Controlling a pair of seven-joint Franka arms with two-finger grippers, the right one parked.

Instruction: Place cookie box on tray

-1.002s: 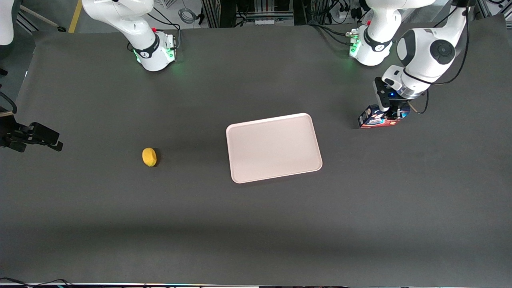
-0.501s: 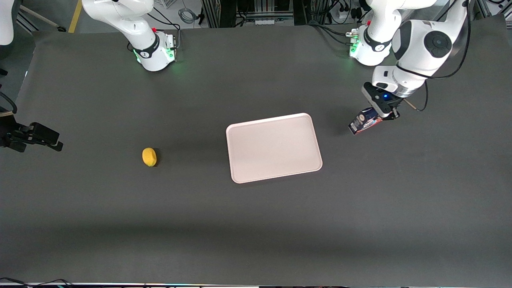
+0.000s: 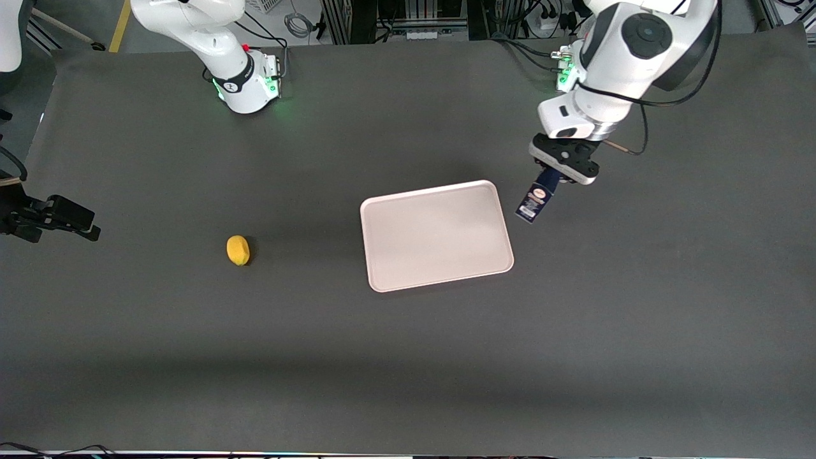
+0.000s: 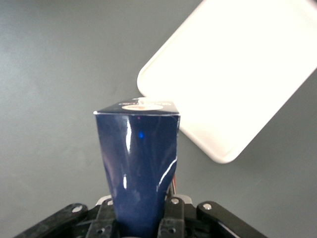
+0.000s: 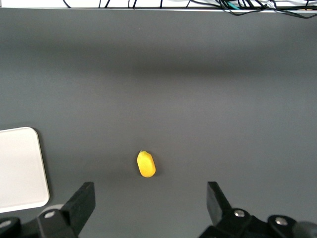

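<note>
The dark navy cookie box (image 3: 537, 199) hangs in the air, end down, just off the tray's corner on the working arm's side. My left gripper (image 3: 553, 177) is shut on its upper end. The pale pinkish-white tray (image 3: 436, 234) lies flat in the middle of the table. In the left wrist view the glossy blue cookie box (image 4: 141, 168) sticks out from between the black fingers (image 4: 173, 215), with the tray (image 4: 237, 74) beyond it to the upper right. The right wrist view catches a corner of the tray (image 5: 20, 168).
A small yellow lemon-like object (image 3: 238, 250) lies on the dark table toward the parked arm's end, level with the tray; the right wrist view shows that lemon-like object (image 5: 146, 164) too. The arm bases (image 3: 245, 80) stand at the table's edge farthest from the front camera.
The gripper lifted the cookie box off the table and carried it toward the tray. The box has turned from lying flat to hanging end down.
</note>
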